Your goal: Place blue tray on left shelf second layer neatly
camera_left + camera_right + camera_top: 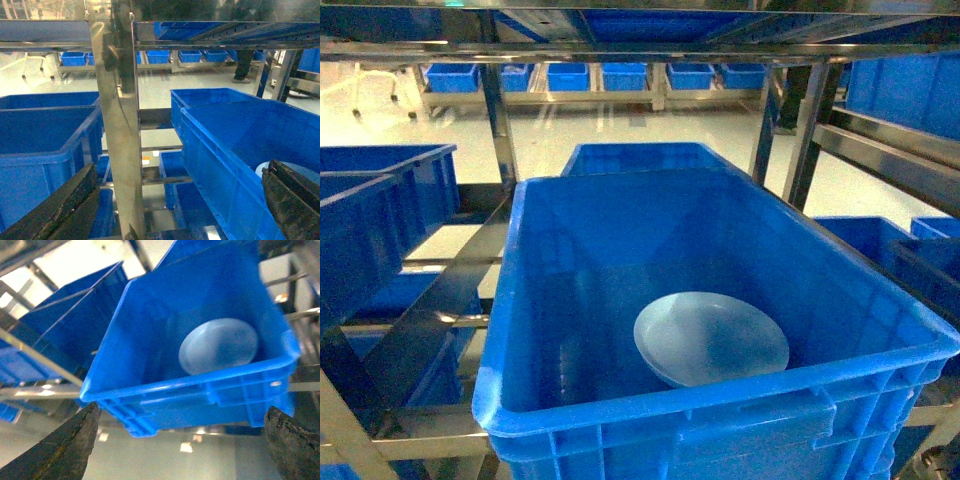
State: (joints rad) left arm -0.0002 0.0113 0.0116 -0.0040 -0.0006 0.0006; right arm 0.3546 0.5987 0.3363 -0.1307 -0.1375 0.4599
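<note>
The blue tray [712, 338], a pale round shallow dish, lies on the floor of a large deep-blue crate [720, 410] near its front wall. It shows again in the right wrist view, the blue tray [218, 346] inside the crate [190, 395]. Only a sliver of the tray [260, 170] shows in the left wrist view. The left shelf [120, 130] upright stands close before my left gripper [179, 170], which is open and empty. My right gripper [183, 408] is open too, short of the crate's front wall. Neither gripper shows in the head view.
Steel rails [620, 48] cross overhead, and a shiny upright [498, 120] stands to the left. More blue crates sit at the left [380, 200], behind [640, 155] and at the right [880, 240]. A row of crates [620, 75] lines the far wall. A person [245, 65] stands far off.
</note>
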